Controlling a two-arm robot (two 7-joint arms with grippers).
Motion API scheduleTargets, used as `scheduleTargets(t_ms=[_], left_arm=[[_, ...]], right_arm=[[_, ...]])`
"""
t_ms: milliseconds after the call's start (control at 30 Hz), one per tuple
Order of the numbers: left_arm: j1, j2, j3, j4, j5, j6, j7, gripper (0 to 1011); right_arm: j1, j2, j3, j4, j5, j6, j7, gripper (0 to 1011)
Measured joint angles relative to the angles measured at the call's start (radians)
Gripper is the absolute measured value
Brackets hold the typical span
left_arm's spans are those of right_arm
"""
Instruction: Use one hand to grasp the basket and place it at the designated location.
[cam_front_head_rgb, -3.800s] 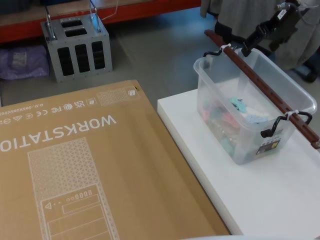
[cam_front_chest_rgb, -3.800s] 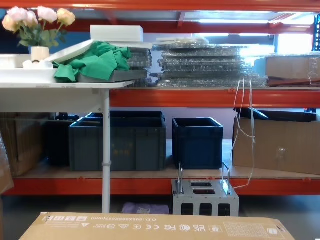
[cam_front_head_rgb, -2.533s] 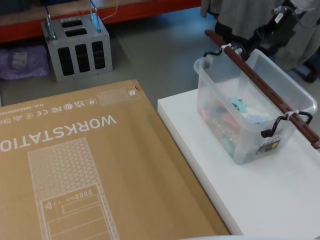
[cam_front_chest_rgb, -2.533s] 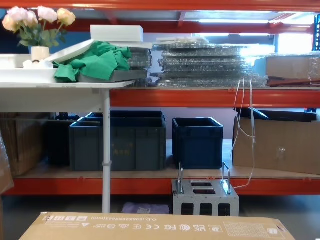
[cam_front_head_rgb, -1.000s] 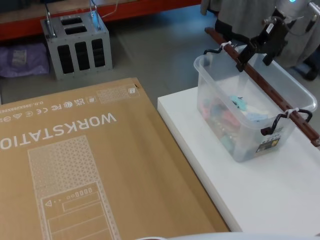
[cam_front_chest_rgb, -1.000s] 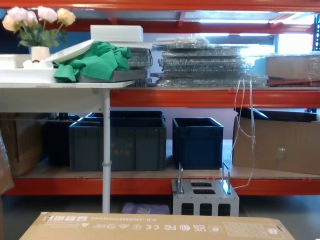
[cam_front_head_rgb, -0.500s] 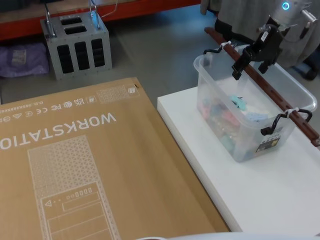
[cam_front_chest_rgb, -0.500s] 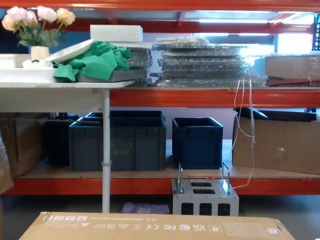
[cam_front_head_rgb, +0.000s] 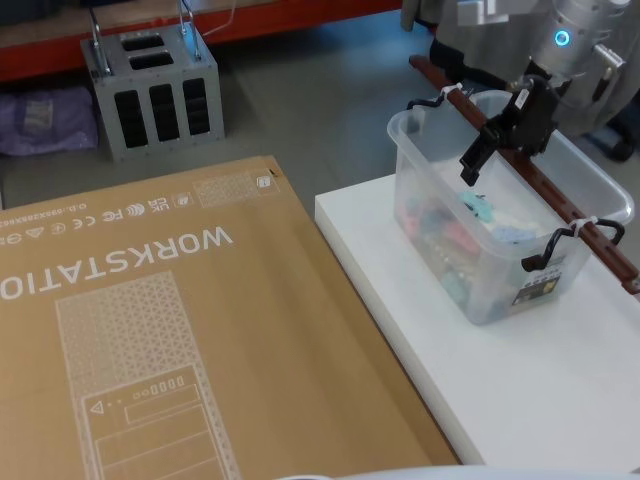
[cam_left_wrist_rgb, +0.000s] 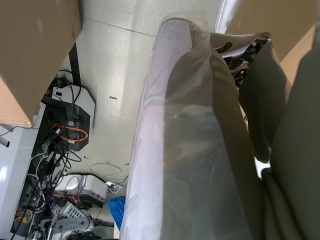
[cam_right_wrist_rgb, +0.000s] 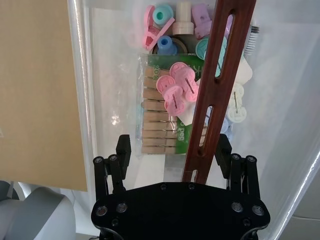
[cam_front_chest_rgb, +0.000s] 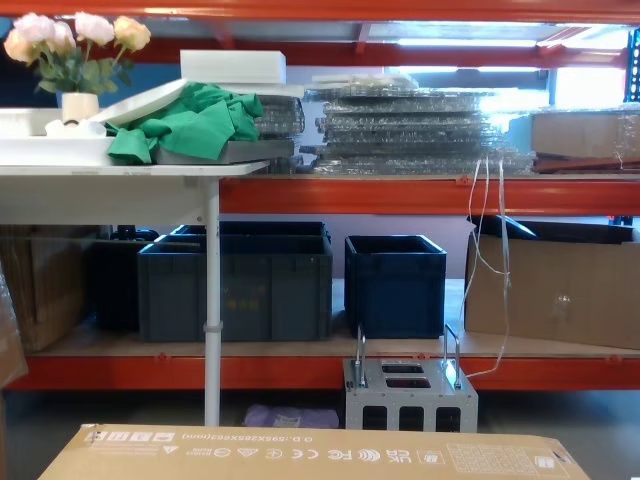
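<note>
The basket (cam_front_head_rgb: 497, 292) is a translucent white tub on the white platform (cam_front_head_rgb: 560, 400) at the right. Its long red-brown bar handle (cam_front_head_rgb: 548, 198) runs across the top, held by white zip ties and black hooks (cam_front_head_rgb: 538, 259). My right gripper (cam_front_head_rgb: 495, 155) hangs over the tub's far half, open, with its jaws astride the bar. In the right wrist view the bar handle (cam_right_wrist_rgb: 220, 75) passes between the black fingers (cam_right_wrist_rgb: 123, 149), closer to one of them, and my right gripper (cam_right_wrist_rgb: 173, 152) is not closed on it. Clothes pegs and pastel clips (cam_right_wrist_rgb: 175, 85) lie inside the tub.
A large cardboard box marked WORKSTATION (cam_front_head_rgb: 150, 330) fills the left and middle foreground. Beyond it on the floor stands a grey metal box with handles (cam_front_head_rgb: 155, 85). Dark blue crates (cam_front_chest_rgb: 240, 285) sit on the low orange shelf. The left wrist view shows plastic-wrapped covering (cam_left_wrist_rgb: 190, 150) over a floor with cables.
My right gripper has come down from beyond the tub's far end and moved along the handle toward me. It now straddles the bar. The basket has not moved.
</note>
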Motion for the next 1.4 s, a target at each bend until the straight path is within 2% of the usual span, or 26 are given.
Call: scheduleTargets(t_ms=[733, 1167, 1300, 1400], left_arm=[[0.0, 0.0, 0.0, 0.0, 0.0, 0.0, 0.0, 0], [0.0, 0.0, 0.0, 0.0, 0.0, 0.0, 0.0, 0], [0.0, 0.0, 0.0, 0.0, 0.0, 0.0, 0.0, 0], [0.0, 0.0, 0.0, 0.0, 0.0, 0.0, 0.0, 0]], right_arm=[[-0.013, 0.005, -0.021, 0.004, 0.002, 0.004, 0.001, 1001], [-0.006, -0.027, -0.037, 0.085, -0.033, 0.045, -0.001, 1000], [-0.004, -0.03, -0.039, 0.09, -0.037, 0.044, 0.0, 961], [-0.005, -0.03, -0.04, 0.089, -0.038, 0.043, 0.0, 856]])
